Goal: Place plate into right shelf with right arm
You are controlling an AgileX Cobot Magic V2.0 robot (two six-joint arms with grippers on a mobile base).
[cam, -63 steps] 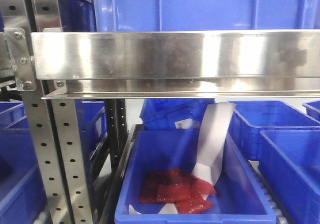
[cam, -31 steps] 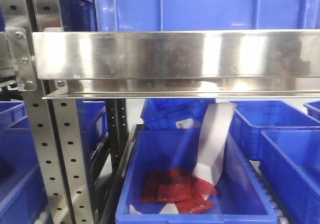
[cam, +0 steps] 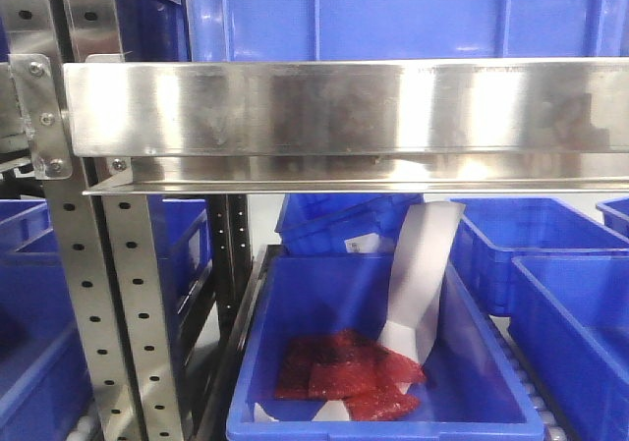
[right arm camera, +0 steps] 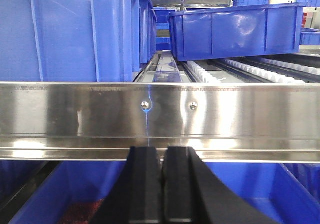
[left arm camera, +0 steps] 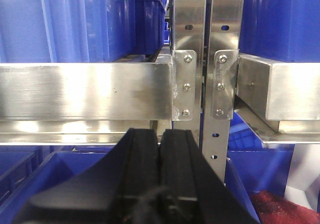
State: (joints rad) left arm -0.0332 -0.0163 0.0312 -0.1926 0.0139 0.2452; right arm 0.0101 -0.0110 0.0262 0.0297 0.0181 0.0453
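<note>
The right arm's black two-fingered claw (right arm camera: 162, 194) points squarely at the shiny stainless-steel right shelf (right arm camera: 160, 116), its fingers pressed together with nothing between them. The shelf's broad horizontal rail runs crosswise just ahead of and above the fingertips, its long axis left to right across the claw's line of approach. Below and beyond the claw lies a blue plastic bin (right arm camera: 240, 194); above the rail, a tilted blue bin (right arm camera: 235, 29) sits up and to the right on white rollers (right arm camera: 215, 74).

The plain white round plate appears in no view, so its direction from either claw cannot be told. The left arm's black claw (left arm camera: 160, 179) is likewise closed and empty, facing the perforated steel uprights (left arm camera: 207, 59) just right of its tips. With the plate unseen, neither arm can be judged nearer to it.
</note>
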